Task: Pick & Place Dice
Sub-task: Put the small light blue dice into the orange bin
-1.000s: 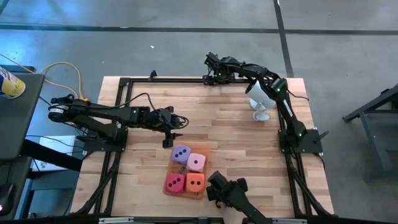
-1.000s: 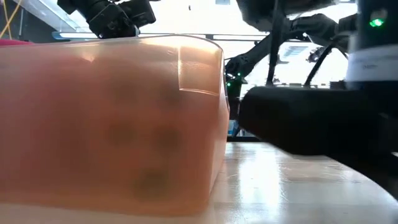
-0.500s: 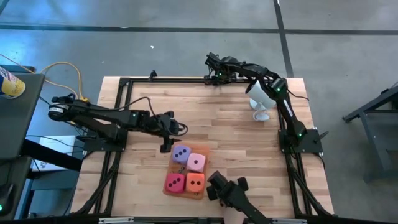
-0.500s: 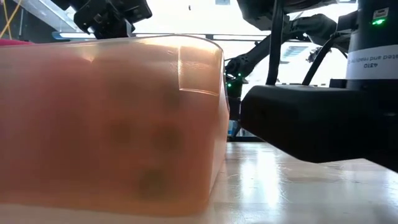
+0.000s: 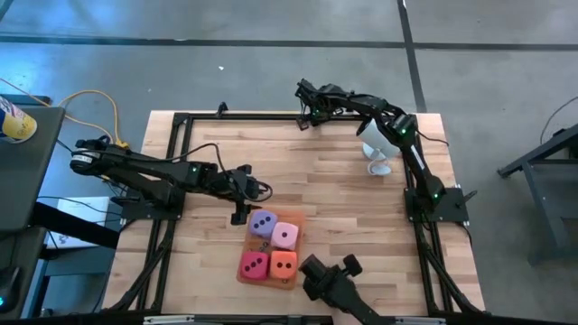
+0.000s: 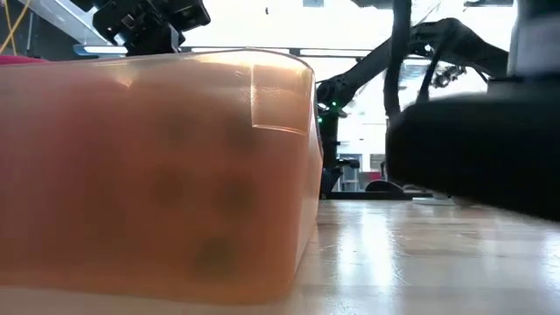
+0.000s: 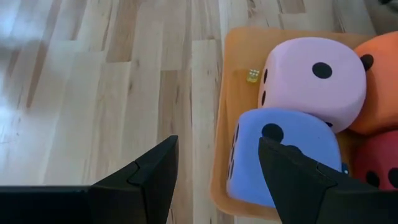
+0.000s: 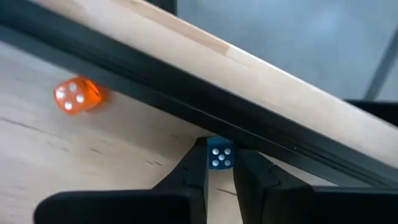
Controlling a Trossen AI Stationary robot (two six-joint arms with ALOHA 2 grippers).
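The right gripper [image 8: 219, 177] is at the table's far edge, pinching a tiny blue die [image 8: 219, 155] against the black rail [image 8: 186, 93], with a tiny orange die [image 8: 76, 96] lying near it. The left gripper [image 7: 217, 168] hovers with fingers spread just left of the mat [image 5: 291, 279], where the purple [image 5: 263, 223], pink [image 5: 286, 235], red [image 5: 254, 264] and orange [image 5: 284, 264] dice sit packed together.

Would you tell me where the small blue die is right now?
In the right wrist view, the small blue die sits between the right gripper fingers, against the table's black frame rail at the far edge.
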